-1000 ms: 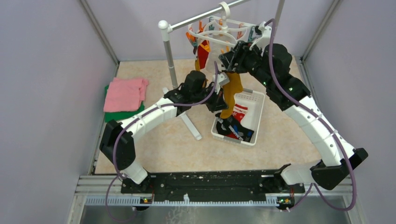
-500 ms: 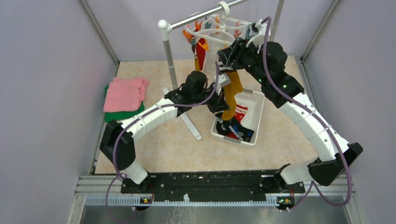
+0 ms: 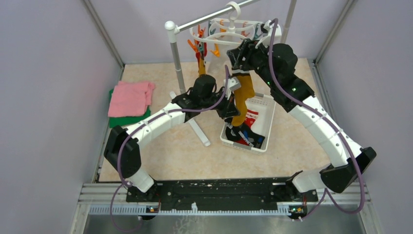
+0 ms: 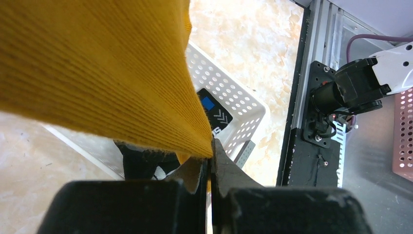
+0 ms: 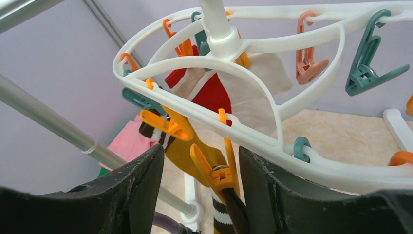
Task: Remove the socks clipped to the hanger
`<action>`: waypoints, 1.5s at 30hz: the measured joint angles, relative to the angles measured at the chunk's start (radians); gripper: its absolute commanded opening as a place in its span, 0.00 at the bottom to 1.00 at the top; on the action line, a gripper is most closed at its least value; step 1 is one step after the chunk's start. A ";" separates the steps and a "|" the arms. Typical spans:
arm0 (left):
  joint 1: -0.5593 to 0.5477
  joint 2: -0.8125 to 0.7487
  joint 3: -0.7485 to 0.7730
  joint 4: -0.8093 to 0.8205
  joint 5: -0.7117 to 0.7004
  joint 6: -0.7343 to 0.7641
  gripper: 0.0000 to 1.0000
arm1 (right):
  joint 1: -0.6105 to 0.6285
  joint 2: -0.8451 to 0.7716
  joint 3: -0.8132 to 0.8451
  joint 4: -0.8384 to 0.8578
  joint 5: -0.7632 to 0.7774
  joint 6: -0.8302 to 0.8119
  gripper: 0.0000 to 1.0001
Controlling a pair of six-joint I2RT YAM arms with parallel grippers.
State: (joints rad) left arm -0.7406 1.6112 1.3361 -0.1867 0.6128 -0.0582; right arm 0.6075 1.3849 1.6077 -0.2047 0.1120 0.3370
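Left claw (image 4: 210, 163) is clamped shut on the lower end of the mustard sock (image 4: 97, 63), just above the white basket (image 4: 234, 105). Right claw (image 5: 199, 158) is up at the hanger (image 5: 253, 131), fingers apart, straddling an orange clip (image 5: 214, 170) that grips a striped cuff, likely this sock's top. Sock hangs off the near ring, over the basket.

Step in hand, best guess: freeing this one. Next move calls for the right claw to squeeze the clip open, then the left to pull down and drop into the basket, where other socks (image 3: 246, 130) already lie. Second mustard sock (image 5: 182, 146), red sock (image 5: 209, 95) and white sock (image 5: 265, 80) are clipped beyond
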 measured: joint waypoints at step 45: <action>-0.092 0.130 0.136 -0.029 -0.051 0.070 0.71 | -0.080 -0.010 -0.063 0.096 -0.013 -0.021 0.00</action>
State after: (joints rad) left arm -0.8330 1.7416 1.4723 -0.2153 0.5617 0.0116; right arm 0.5278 1.3750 1.5444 -0.1085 0.0986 0.3164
